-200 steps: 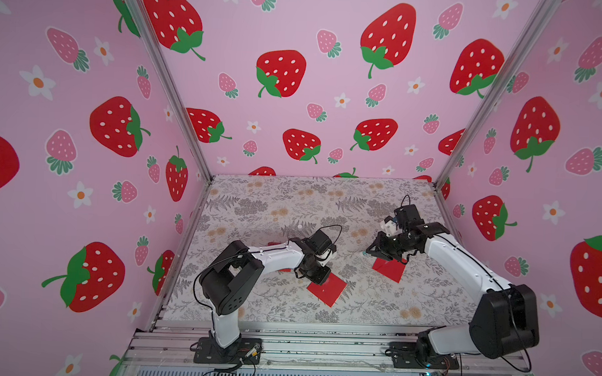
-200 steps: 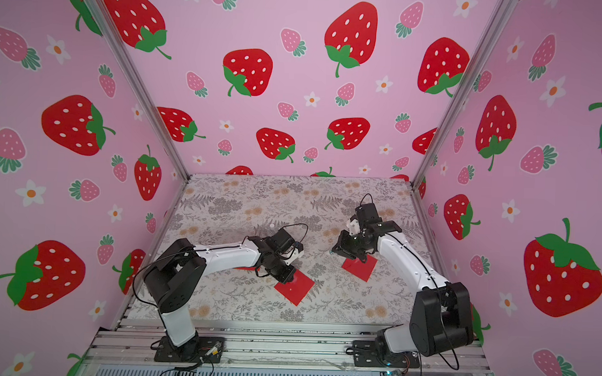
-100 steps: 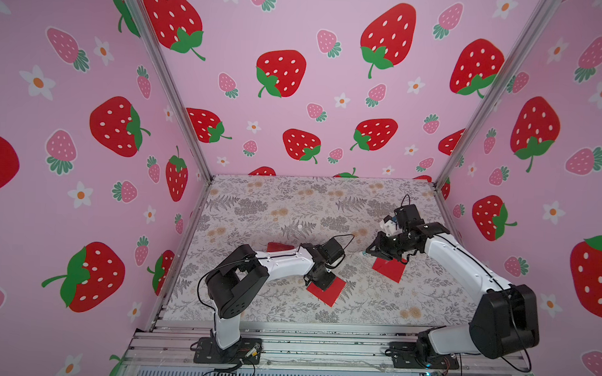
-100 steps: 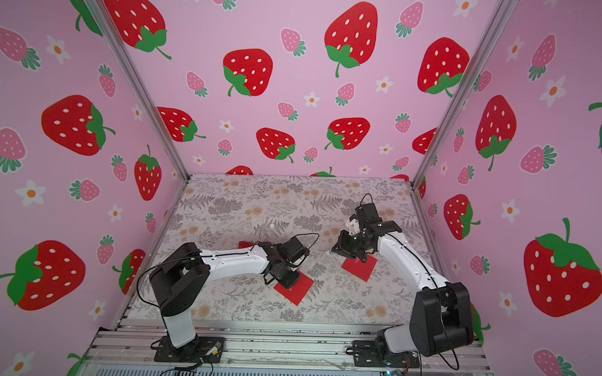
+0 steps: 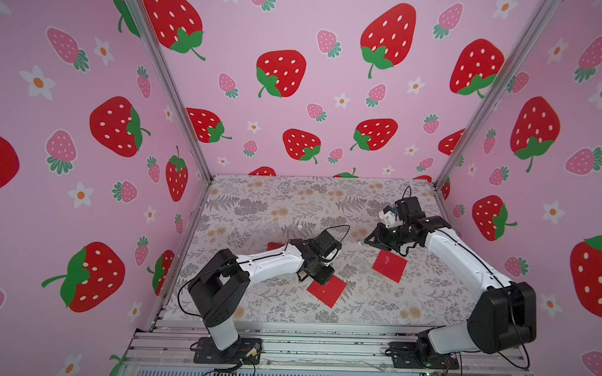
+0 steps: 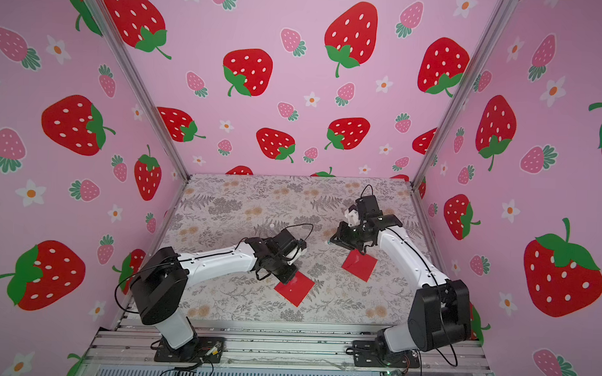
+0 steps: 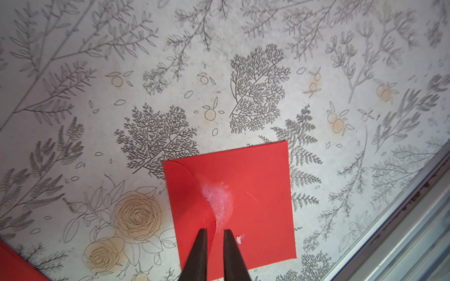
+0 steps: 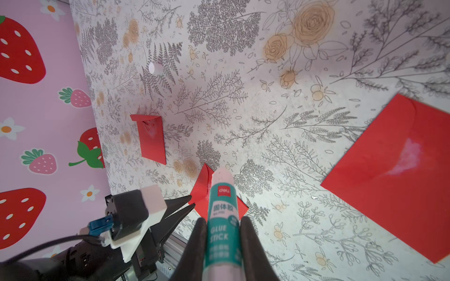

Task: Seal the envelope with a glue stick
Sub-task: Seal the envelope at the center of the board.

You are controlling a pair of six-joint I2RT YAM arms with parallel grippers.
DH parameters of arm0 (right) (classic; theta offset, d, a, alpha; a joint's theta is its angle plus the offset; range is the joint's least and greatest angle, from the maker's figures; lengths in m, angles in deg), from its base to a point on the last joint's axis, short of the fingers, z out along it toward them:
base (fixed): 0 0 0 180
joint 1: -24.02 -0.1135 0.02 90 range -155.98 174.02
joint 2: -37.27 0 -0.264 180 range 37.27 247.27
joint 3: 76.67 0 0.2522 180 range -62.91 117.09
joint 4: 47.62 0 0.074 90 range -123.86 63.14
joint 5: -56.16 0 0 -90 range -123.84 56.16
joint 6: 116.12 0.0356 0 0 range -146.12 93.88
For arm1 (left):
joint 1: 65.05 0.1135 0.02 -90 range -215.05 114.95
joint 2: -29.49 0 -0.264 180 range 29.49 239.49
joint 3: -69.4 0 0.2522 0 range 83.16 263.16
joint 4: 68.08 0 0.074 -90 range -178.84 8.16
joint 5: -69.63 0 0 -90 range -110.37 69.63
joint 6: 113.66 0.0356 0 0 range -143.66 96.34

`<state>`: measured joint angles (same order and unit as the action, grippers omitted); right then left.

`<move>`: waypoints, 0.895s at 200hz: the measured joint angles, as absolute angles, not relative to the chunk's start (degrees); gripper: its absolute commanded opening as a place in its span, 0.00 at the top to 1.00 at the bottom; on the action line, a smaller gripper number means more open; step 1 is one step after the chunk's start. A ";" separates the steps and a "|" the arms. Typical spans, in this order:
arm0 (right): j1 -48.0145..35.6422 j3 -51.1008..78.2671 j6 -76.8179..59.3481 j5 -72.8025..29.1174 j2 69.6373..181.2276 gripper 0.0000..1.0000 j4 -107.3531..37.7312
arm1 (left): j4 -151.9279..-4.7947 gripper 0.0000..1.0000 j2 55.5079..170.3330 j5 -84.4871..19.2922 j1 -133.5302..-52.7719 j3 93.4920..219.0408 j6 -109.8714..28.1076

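A red envelope lies near the front of the table. In the left wrist view this envelope has its flap folded over, with a whitish glue smear along the flap's edge. My left gripper points down on that flap, jaws almost together with only a slit between them. My right gripper hovers above the table, shut on the glue stick, a white tube with a teal label. The stick's bare tip points left.
A second red envelope with a glue smear lies under the right arm. A third sits behind the left forearm, flap raised. A small white round cap rests mid-table. The metal rail borders the front.
My left gripper has risen a little above the near envelope's flap. The right arm and glue stick have moved up and back a little.
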<state>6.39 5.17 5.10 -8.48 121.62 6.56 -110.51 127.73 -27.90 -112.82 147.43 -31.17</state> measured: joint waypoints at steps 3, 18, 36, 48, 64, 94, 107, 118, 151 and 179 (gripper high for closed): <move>6.39 5.41 5.08 -8.41 121.87 1.00 6.59 | -110.51 0.88 127.86 -27.99 -112.58 147.43 -31.19; 6.39 6.13 4.80 -8.24 122.74 1.00 6.61 | -110.77 0.90 128.97 -28.36 -111.97 147.45 -30.95; 6.39 6.41 4.45 -8.30 123.13 1.00 6.74 | -111.03 0.92 131.12 -28.82 -112.01 147.45 -30.73; 6.41 6.41 4.32 -8.30 123.18 1.00 6.83 | -111.21 0.93 132.27 -28.97 -112.19 147.41 -30.51; 6.41 6.41 4.25 -8.28 123.26 1.00 7.05 | -111.14 0.93 133.69 -28.97 -112.49 146.95 -30.45; 6.43 6.41 4.10 -8.32 123.42 1.00 7.29 | -110.22 0.91 134.07 -28.14 -113.26 146.49 -30.36; 6.43 6.41 3.88 -8.41 123.42 1.00 7.53 | -110.66 0.91 134.44 -26.70 -113.94 146.93 -30.36; 6.45 6.39 3.64 -8.72 123.42 1.00 7.77 | -111.80 0.90 135.07 -24.77 -114.85 147.91 -30.36; 6.96 6.06 3.07 -9.90 123.13 1.00 8.20 | -115.93 0.91 137.72 -18.59 -118.02 151.43 -30.51; 7.37 6.02 2.59 -10.90 122.08 1.00 9.03 | -120.04 0.90 140.30 -14.65 -120.03 154.84 -30.99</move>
<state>7.37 6.02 2.59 -10.90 122.08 9.03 -120.04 140.30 -14.65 -120.03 154.84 -30.99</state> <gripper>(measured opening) 0.213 0.097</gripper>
